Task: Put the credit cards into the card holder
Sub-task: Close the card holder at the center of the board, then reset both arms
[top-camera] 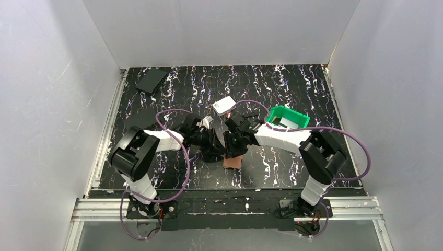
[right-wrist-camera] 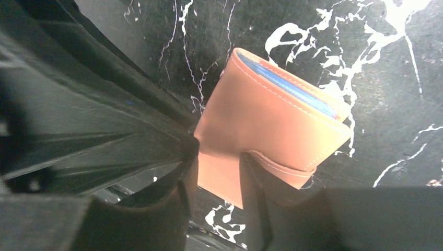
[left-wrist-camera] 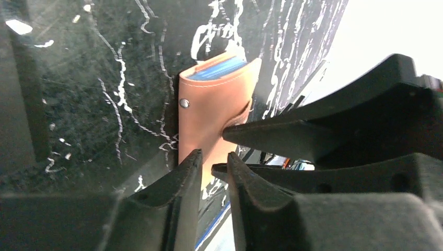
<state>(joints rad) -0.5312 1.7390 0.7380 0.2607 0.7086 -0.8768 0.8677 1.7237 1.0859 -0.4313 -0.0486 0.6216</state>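
with the card holder (right-wrist-camera: 271, 120) at the centre of the top view, over the worktop (top-camera: 292, 94), you have the left tool (left-wrist-camera: 213, 155) and the right tool (right-wrist-camera: 218, 154) both opening at its lower leather. blue card edges (right-wrist-camera: 292, 86) already show in its mouth, so this looks like the closing step. next, press it shut onto the snap stud (left-wrist-camera: 184, 103). no brand or writing is readable.

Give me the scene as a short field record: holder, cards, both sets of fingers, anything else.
holder: folded, mid-table between the arms
card: blue edge showing in the holder's open end
right fingers: opening at the holder's flap
left fingers: narrow gap at the holder's near end, grip unclear
other: white box, green bin, black item far left
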